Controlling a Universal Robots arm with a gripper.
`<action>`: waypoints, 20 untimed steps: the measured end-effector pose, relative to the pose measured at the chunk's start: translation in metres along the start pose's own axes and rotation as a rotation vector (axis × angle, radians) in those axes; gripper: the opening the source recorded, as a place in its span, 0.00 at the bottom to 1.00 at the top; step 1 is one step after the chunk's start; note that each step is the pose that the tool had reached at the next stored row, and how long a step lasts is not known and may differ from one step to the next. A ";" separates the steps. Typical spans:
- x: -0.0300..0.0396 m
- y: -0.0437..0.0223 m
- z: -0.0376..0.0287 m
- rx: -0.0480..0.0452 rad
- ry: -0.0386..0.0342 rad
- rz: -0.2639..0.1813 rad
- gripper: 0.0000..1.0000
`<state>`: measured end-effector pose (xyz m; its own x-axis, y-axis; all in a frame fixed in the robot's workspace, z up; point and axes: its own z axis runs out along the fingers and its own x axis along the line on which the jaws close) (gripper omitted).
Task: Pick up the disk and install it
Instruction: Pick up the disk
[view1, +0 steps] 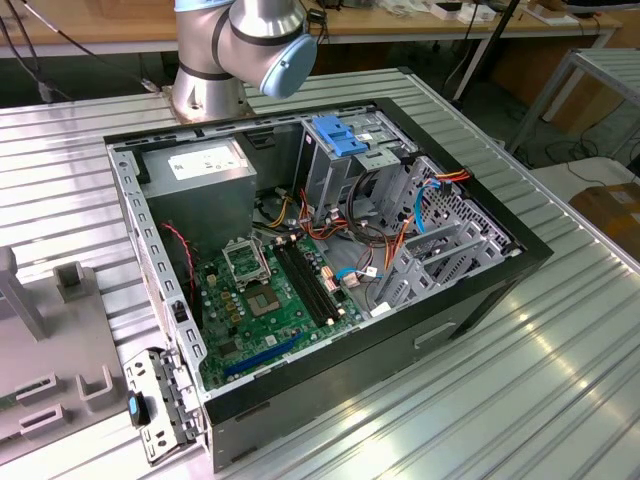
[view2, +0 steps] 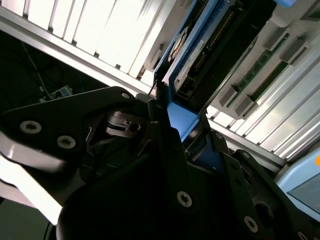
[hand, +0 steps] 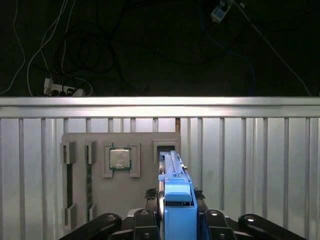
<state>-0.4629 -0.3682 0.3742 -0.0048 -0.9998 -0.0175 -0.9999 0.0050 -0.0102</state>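
While edge-on in gripper (hand: 177, 222) — disk (hand: 173, 167); table (hand: 250, 165) open alongside

disk (hand: 172, 167) — gripped end hidden in gripper (hand: 175, 200) | arm (view1: 245, 45) — probably mostly cut off, exterior view

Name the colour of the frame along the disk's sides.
Blue; the disk shows it best in the first wrist view.

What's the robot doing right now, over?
Gripper shut on the disk, held edge-on. Grey tray behind it. Computer case open.
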 end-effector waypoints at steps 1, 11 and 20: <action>0.0000 0.0000 -0.0017 0.0000 -0.0001 0.000 0.37; -0.0003 -0.0002 -0.0143 -0.0003 -0.0036 0.000 0.37; -0.0005 -0.0003 -0.0305 -0.0001 -0.0040 0.000 0.37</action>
<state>-0.4629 -0.3682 0.4047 -0.0048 -0.9998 -0.0215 -0.9999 0.0050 -0.0101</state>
